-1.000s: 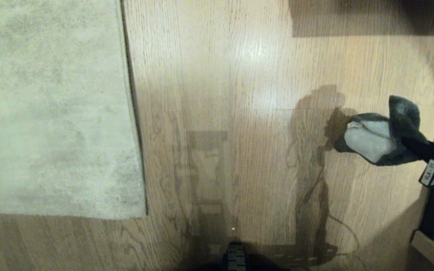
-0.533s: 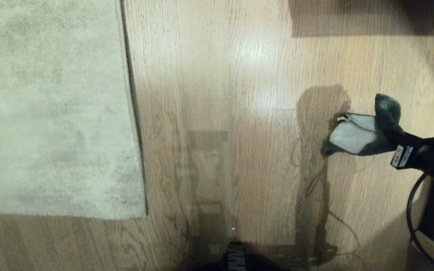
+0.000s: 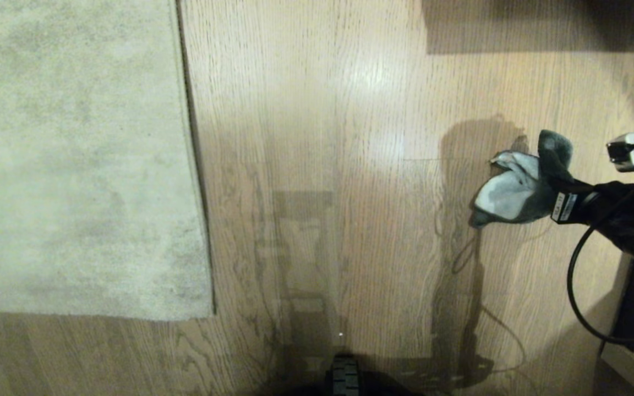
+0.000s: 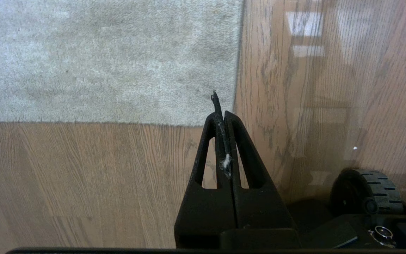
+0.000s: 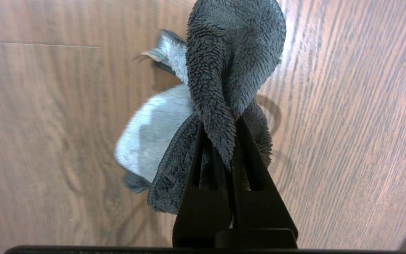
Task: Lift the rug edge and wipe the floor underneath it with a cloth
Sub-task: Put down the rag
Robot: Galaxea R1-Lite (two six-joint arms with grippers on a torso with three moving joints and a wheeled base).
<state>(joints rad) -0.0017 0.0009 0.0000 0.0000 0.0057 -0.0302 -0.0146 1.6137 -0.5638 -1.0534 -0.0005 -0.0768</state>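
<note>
Cloth touching the floor, rug not yet lifted.

Nearest, left gripper (image 4: 223,116) parked high above the rug's near corner, jaws pressed together on nothing but lint. Further out, right gripper (image 3: 555,193) clamped tight on the cloth (image 3: 515,190), grey-green folds bunched between the fingers, pale side resting on the floor (image 3: 350,110), well right of the rug edge (image 3: 193,165). Risk as judged: loose flap dragging or snagging the border, a thin pinch slipping under wiping pressure; flat pile hard to catch with closed jaws.
</note>
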